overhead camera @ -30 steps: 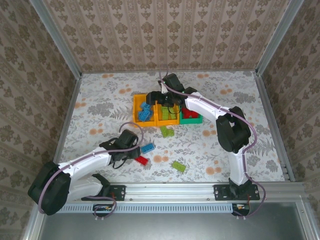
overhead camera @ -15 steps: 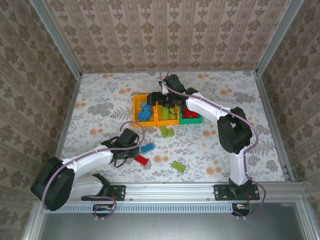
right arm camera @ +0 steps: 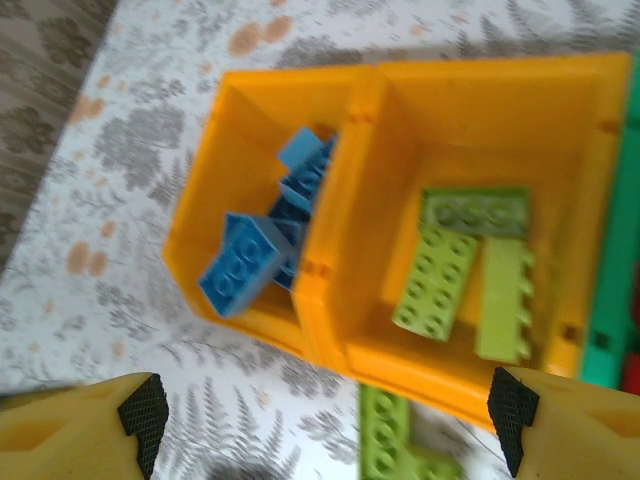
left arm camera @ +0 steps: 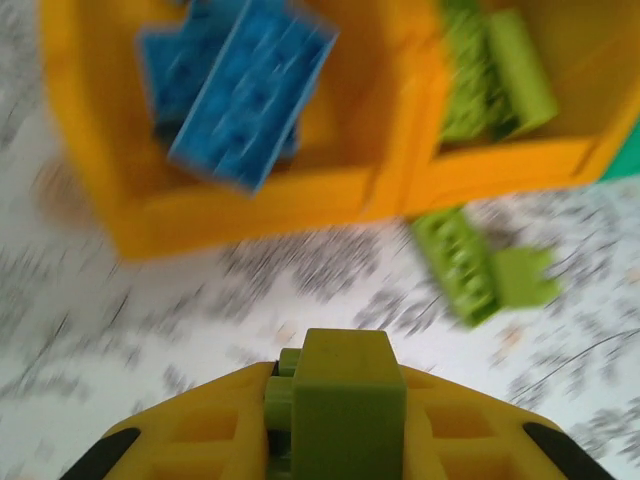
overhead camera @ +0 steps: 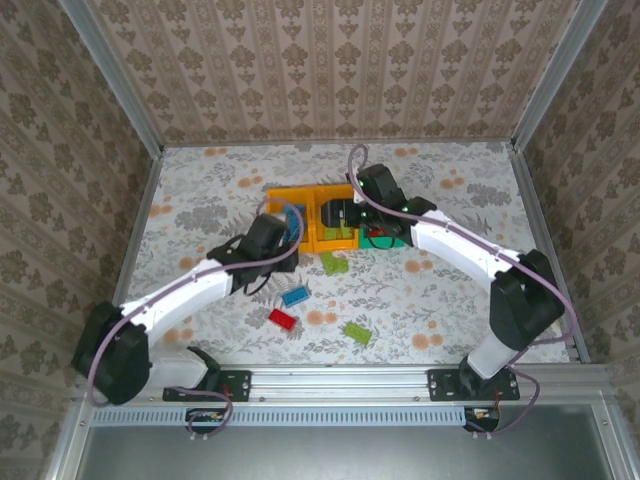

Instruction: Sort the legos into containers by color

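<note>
From above, left gripper (overhead camera: 285,226): at the near side of the left orange bin (overhead camera: 285,193), arm stretched across the patterned table (overhead camera: 200,220).
From above, right gripper (overhead camera: 340,215): over the middle orange bin (overhead camera: 335,241); the green bin (overhead camera: 392,240) touches that bin on its right.
From above, loose pieces: near green brick (overhead camera: 333,263) just in front of the middle orange bin; blue brick (overhead camera: 294,296), red brick (overhead camera: 283,319) and far green brick (overhead camera: 355,333) lie closer to the arm bases, apart from one another.
Left wrist, grip: yellow fingers (left arm camera: 200,440) clenched on a held green brick (left arm camera: 345,400), above bare table short of the bins.
Left wrist, bins: picture blurred; blue pile (left arm camera: 245,90) in the left orange bin, green pile (left arm camera: 495,80) in the middle one, near green brick on the table just in front.
Right wrist, grip: fingertips (right arm camera: 143,410) spread wide, nothing between them.
Right wrist, bins: both orange bins directly below, side walls touching; blue pile in the left, three green pieces flat in the middle, green bin's edge at the right.
</note>
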